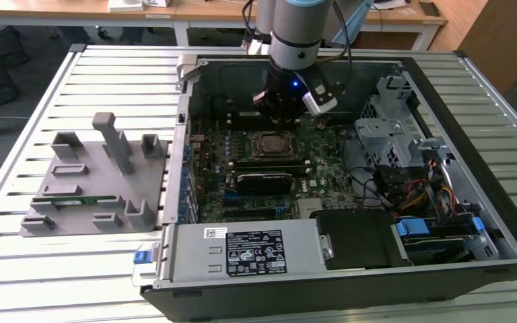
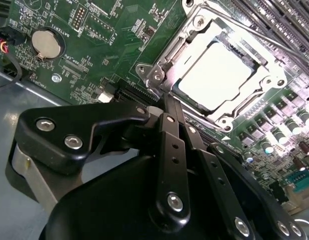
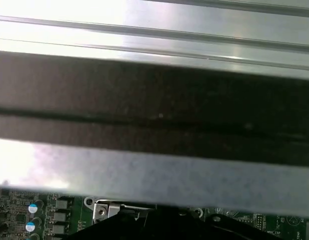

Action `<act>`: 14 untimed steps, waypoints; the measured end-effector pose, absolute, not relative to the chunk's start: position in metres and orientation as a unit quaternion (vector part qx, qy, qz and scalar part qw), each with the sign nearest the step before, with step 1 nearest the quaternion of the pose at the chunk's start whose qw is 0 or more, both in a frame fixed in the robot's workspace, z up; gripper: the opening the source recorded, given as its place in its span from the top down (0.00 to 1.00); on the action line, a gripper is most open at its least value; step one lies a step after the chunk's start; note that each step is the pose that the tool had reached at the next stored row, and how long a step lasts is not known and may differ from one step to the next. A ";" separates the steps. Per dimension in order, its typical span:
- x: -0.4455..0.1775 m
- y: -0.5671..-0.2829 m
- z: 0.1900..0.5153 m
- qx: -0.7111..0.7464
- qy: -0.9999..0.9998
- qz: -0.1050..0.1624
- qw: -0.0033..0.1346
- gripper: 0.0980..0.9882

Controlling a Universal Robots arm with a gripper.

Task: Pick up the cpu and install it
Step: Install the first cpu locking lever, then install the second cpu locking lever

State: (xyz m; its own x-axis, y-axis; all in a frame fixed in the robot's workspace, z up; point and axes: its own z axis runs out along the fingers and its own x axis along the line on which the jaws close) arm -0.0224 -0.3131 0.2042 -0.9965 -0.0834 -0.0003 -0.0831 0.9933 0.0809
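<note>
The cpu [image 2: 220,76] already lies in its socket [image 2: 164,75] on the motherboard [image 2: 94,45]. My fingers [image 2: 167,100] are closed and empty, just beside it. I judge seating is done.

One cpu [image 2: 217,75] in one socket [image 2: 214,30] — one computer case [image 1: 474,222], one grey fixture [image 1: 97,182].

An open computer case [image 1: 474,175] lay on a slatted table [image 1: 115,74], its motherboard [image 1: 240,145] exposed. Beside it, toward the table's left edge in the exterior view, sat a grey fixture [image 1: 92,185] holding a green memory stick [image 1: 75,200]. A coin battery [image 2: 46,42] sat on the board.
</note>
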 end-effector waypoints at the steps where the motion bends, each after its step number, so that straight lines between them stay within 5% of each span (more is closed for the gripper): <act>1: -0.022 -0.313 0.204 0.042 -0.998 -0.040 0.002 0.99; 14: -0.022 -0.319 0.204 0.042 -0.998 -0.040 0.002 0.99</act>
State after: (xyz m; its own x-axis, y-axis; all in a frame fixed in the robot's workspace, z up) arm -0.0223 -0.3186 0.2042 -0.9965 -0.0834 -0.0003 -0.0831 0.9933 0.0808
